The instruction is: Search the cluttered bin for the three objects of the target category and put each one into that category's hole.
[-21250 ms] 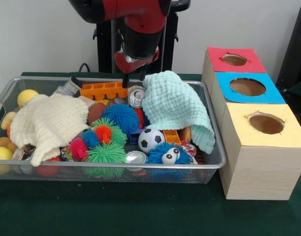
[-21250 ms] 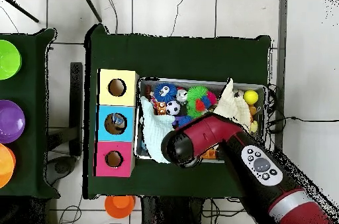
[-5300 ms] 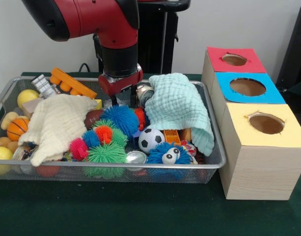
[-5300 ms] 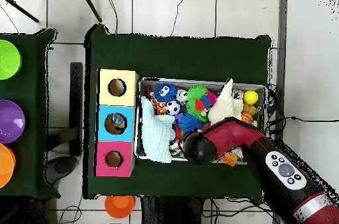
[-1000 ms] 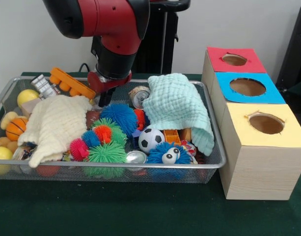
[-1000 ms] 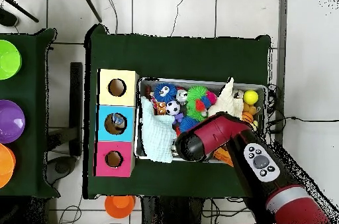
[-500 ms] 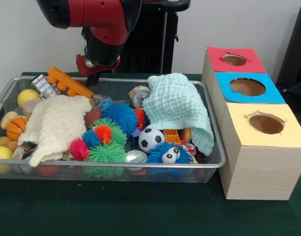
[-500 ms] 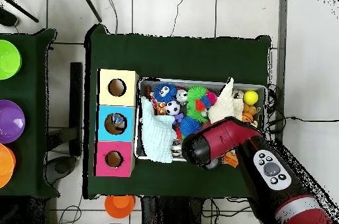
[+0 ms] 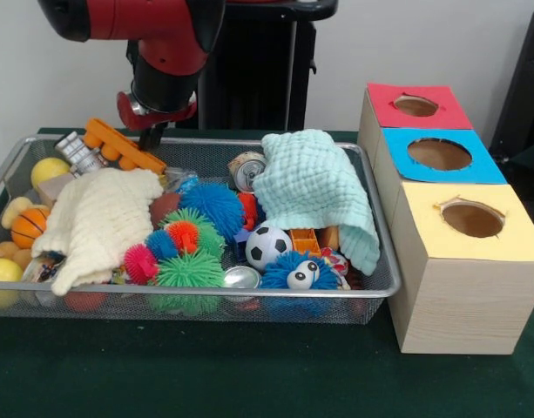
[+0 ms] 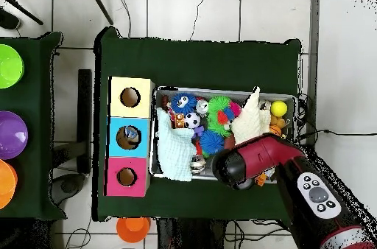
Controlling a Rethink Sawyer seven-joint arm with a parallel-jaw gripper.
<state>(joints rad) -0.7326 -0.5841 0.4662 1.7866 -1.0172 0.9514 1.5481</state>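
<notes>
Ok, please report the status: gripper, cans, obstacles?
Gripper above orange block, holding nothing visible. Can lies in bin, beside green cloth. Cloths cover part of clutter.

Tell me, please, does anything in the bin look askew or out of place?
Yes: the orange block tray leans tilted on the bin's far rim rather than lying flat, just below the claw.

Red and black arm reaching down at the upper left of the front view.
The gripper [image 9: 151,135] hangs below the black wrist and red collar, its dark tips pointing down; from overhead the arm [image 10: 294,180] enters from the lower right.
</notes>
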